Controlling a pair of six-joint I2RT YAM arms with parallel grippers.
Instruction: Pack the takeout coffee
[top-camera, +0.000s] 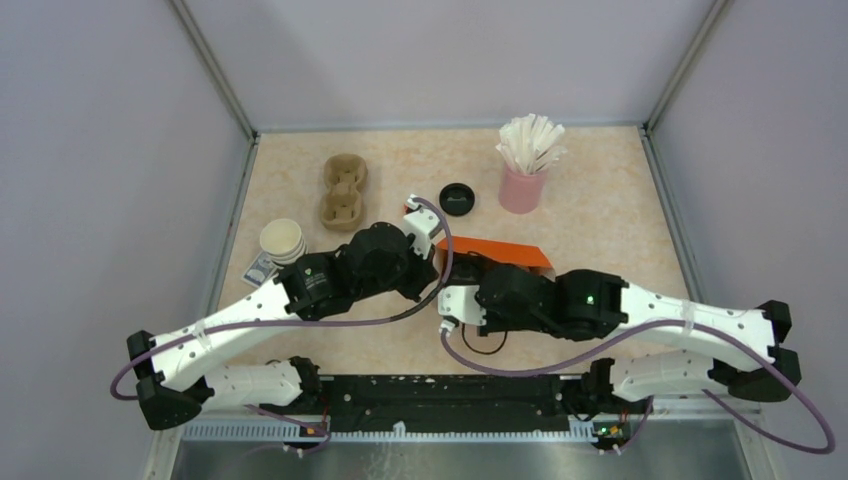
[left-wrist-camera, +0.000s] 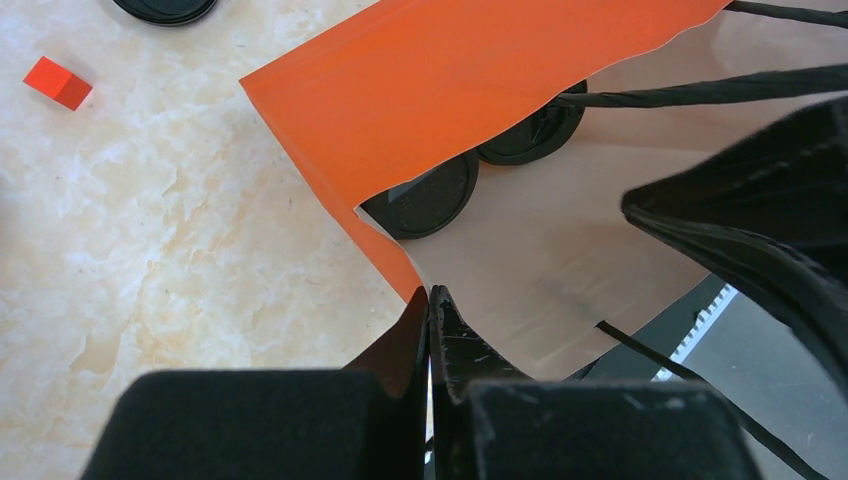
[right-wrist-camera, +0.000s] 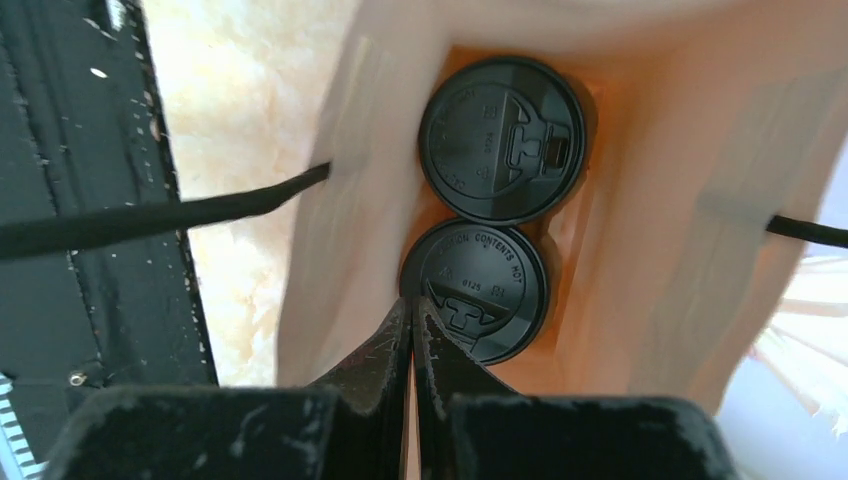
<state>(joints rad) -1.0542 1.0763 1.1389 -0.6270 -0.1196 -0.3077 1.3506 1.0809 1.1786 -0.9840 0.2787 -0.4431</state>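
Top external view: both arms converge on the orange bag (top-camera: 500, 255), which stands at mid-table with its mouth upward. Left wrist view: the left gripper (left-wrist-camera: 430, 300) is clenched on the bag's rim at one corner of the mouth, paper pinched between the fingers. Right wrist view: the right gripper (right-wrist-camera: 412, 312) is likewise closed, but empty, over the bag's open mouth. The takeout coffee (right-wrist-camera: 503, 138) sits at the bottom of the bag, black lid up, touching a second lidded cup (right-wrist-camera: 478, 285) beside it; their snug side-by-side fit should stop them tipping. The bag's black cord handle (right-wrist-camera: 200, 210) hangs outside the wall, clear of the opening. Outside the bag, on its far side, lie a loose black lid (top-camera: 457, 198), a pink cup of straws (top-camera: 522, 188) and a cardboard cup carrier (top-camera: 343, 190). Packing appears essentially complete.
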